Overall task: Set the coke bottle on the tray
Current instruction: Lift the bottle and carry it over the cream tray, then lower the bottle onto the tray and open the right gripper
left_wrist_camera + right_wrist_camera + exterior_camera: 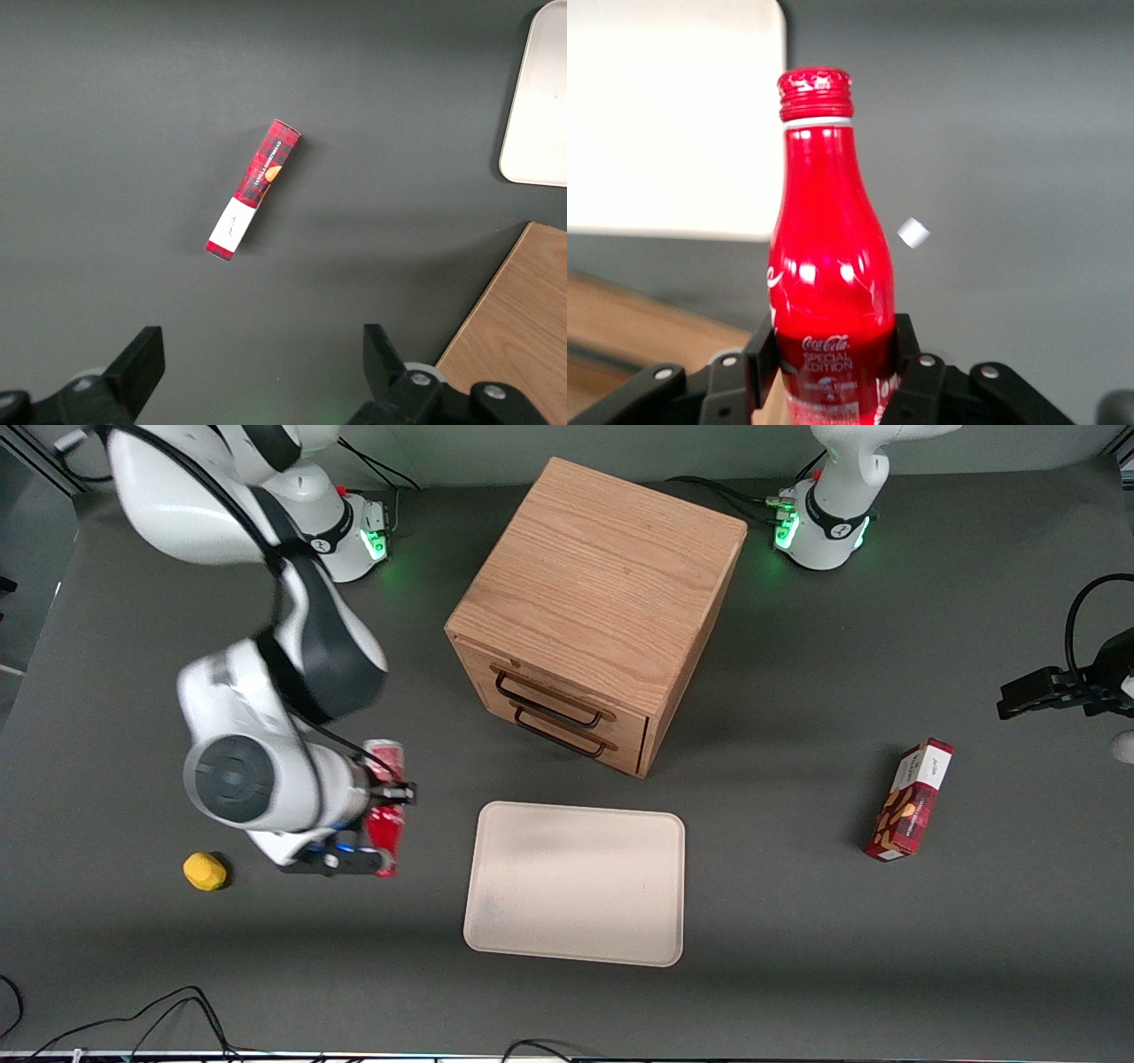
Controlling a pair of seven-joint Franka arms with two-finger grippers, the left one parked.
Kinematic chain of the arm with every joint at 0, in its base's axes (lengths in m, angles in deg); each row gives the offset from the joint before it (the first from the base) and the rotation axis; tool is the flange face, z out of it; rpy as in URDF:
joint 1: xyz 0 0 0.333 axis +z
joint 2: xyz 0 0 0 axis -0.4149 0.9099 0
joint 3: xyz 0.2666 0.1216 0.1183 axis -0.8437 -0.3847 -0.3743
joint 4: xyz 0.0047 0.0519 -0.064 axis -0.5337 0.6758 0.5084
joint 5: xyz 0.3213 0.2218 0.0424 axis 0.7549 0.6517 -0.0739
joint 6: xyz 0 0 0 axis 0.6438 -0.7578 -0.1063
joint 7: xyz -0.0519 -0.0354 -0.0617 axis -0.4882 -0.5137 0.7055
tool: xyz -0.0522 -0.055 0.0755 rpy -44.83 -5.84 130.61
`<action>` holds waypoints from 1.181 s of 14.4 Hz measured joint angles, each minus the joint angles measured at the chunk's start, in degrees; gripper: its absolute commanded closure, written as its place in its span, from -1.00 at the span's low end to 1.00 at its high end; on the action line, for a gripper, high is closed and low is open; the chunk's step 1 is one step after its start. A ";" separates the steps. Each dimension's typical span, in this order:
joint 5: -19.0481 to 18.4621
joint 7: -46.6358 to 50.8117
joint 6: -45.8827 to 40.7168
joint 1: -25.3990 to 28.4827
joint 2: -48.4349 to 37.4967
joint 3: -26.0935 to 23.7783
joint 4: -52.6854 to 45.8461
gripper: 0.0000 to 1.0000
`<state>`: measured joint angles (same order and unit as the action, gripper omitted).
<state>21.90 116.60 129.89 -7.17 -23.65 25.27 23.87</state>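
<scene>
The coke bottle [386,828] is a slim red bottle with a red cap, and my right gripper [390,794] is shut on its lower body. In the right wrist view the black fingers [764,352] press both sides of the coke bottle [828,266] near its label, at my gripper [833,356]. Its cap points toward the front camera. The tray [576,881] lies flat with nothing on it, beside the held bottle toward the parked arm's end. The arm's wrist hides part of the bottle in the front view.
A wooden drawer cabinet [594,602] stands farther from the front camera than the tray. A yellow object [204,871] lies near the working arm. A red snack box [912,802] lies toward the parked arm's end. A small white bit [913,233] rests on the mat.
</scene>
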 measured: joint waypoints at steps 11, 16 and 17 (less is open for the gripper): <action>2.17 8.58 28.01 2.34 16.27 1.00 -1.62 1.00; 2.17 8.75 28.10 3.38 17.53 1.65 -1.85 1.00; 2.17 8.66 28.08 3.53 17.69 1.66 -1.84 1.00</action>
<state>24.07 125.25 157.97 -3.64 -5.96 26.93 22.03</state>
